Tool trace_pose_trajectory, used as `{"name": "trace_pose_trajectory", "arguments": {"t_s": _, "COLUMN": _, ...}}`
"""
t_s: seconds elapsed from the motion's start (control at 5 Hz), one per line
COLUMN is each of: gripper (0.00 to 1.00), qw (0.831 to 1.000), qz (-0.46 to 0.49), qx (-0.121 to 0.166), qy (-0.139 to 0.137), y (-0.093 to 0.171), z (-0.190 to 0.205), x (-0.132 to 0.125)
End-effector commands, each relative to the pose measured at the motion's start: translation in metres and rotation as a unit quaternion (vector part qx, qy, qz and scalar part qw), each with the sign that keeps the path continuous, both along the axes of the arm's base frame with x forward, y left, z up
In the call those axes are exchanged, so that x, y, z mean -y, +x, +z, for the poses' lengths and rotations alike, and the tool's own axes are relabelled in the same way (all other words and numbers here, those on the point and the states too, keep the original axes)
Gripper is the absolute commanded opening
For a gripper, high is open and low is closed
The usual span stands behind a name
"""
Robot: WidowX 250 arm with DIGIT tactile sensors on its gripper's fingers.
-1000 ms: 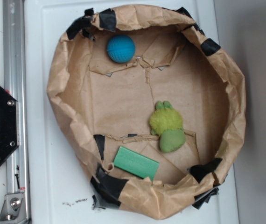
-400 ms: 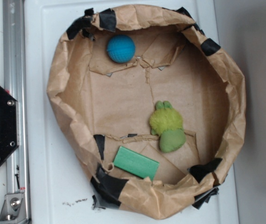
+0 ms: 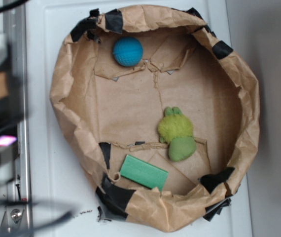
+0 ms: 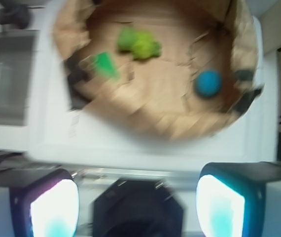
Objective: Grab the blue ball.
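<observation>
- A white tabletop (image 3: 47, 163) with a shallow raised border fills most of the exterior view — matte and evenly lit.
- On it sits a crumpled brown paper basin (image 3: 69, 64), its rim patched with black tape (image 3: 113, 19).
- A silver metal rail (image 3: 17, 148) runs along the left edge of the exterior view.
- A plain grey surface (image 3: 273, 59) lies to the right of the tabletop.
- Small dark specks (image 3: 79, 214) lie on the white surface near the basin's lower rim.
</observation>
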State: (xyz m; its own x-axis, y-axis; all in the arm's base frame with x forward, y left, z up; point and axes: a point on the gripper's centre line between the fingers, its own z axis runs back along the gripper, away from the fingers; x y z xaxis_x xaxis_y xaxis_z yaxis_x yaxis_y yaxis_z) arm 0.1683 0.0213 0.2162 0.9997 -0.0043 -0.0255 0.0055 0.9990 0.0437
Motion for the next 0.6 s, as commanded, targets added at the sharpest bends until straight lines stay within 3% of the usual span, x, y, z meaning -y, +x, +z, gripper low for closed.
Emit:
{"name": "trace_pose_trajectory", "arguments": {"t_s": 0.0, "gripper": 1.0, "qw": 0.984, "qz": -0.126, "qx": -0.112, "qy": 0.055, "y": 0.089, "z": -0.062, "x": -0.024}}
{"name": "trace_pose_trajectory", "arguments": {"t_s": 0.2, "gripper": 1.0, "qw": 0.957, "qz": -0.249, "qx": -0.133, "qy": 0.061, "y": 0.101, "z": -0.095, "x": -0.019}}
{"name": "trace_pose_trajectory", "arguments": {"t_s": 0.4, "gripper": 1.0, "qw": 0.921, "qz": -0.368, "qx": -0.111, "qy": 0.066, "y": 0.092, "z": -0.113, "x": -0.002}}
